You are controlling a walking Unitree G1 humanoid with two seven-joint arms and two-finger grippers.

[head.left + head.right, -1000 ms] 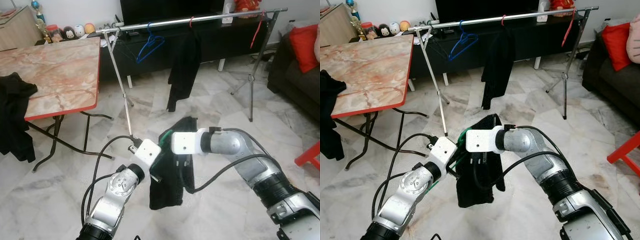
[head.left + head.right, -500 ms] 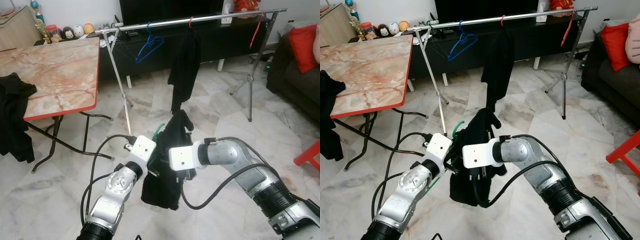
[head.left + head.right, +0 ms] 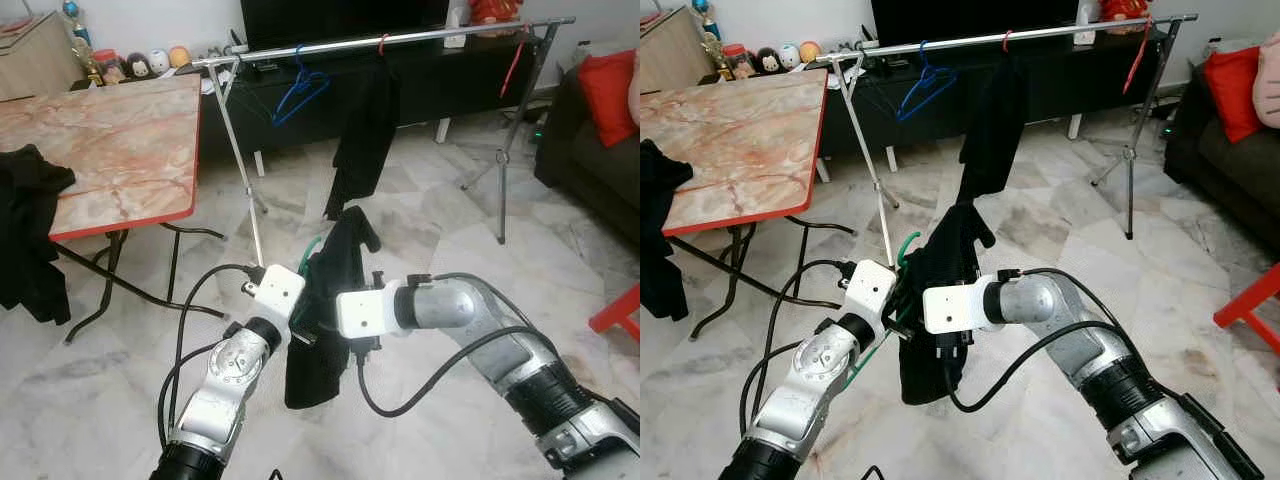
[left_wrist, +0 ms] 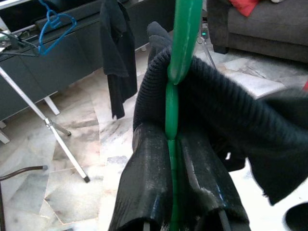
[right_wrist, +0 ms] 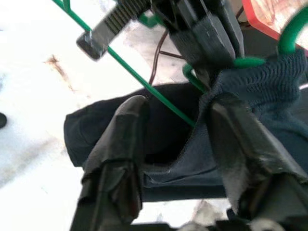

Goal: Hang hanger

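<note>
A green hanger (image 4: 185,38) carries a black knitted garment (image 3: 337,262), held low in front of me over the floor. My left gripper (image 4: 171,168) is shut on the hanger's green wire just below the neck, and the hanger's hook (image 3: 905,245) pokes out above the cloth. Beside it, my right gripper (image 5: 178,139) is open, its fingers (image 5: 120,144) spread around the garment's fabric and a green wire. The silver clothes rail (image 3: 400,38) stands further ahead, well above both grippers.
On the rail hang a blue hanger (image 3: 298,95), a black garment (image 3: 365,140) and a red hanger (image 3: 515,60). A marble-topped table (image 3: 110,150) with dark clothes (image 3: 30,230) stands left. A sofa with a red cushion (image 3: 610,90) and a red stool (image 3: 620,305) are right.
Both arms have shifted the hanger and garment slightly left. The right gripper has slid lower on the cloth. The rail has not moved.
</note>
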